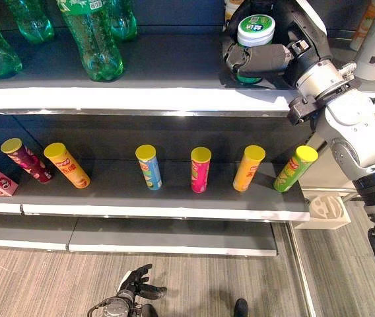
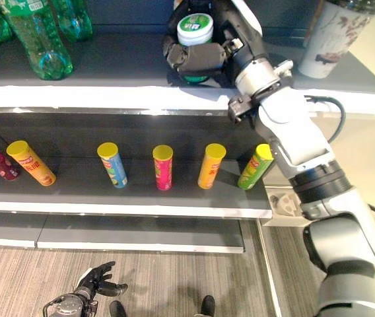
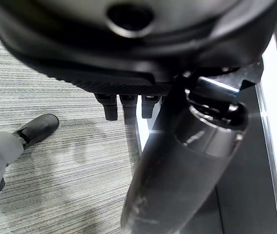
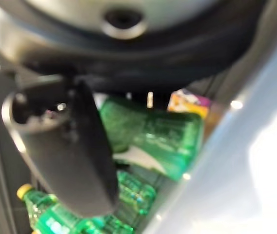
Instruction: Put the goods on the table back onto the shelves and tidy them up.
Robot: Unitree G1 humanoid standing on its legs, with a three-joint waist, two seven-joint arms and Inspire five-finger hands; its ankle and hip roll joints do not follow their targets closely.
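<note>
Right wrist view: green container (image 4: 163,139) (base hidden) behind right hand (image 4: 75,161).

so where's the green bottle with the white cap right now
In the right hand, the green bottle is over the upper shelf toward its right end.

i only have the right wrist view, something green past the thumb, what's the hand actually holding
Observer: The right hand is curled round a green container with a white lid, over the upper shelf.
Operator: is it standing up
Observer: Yes, upright, lid facing up, its base at the shelf surface; whether it touches, I cannot tell.
Operator: what's below that shelf
Observer: A row of yellow-lidded chip cans on the lower shelf, all upright.
Operator: and the left hand
Observer: The left hand hangs low over the floor, fingers relaxed, holding nothing.
</note>
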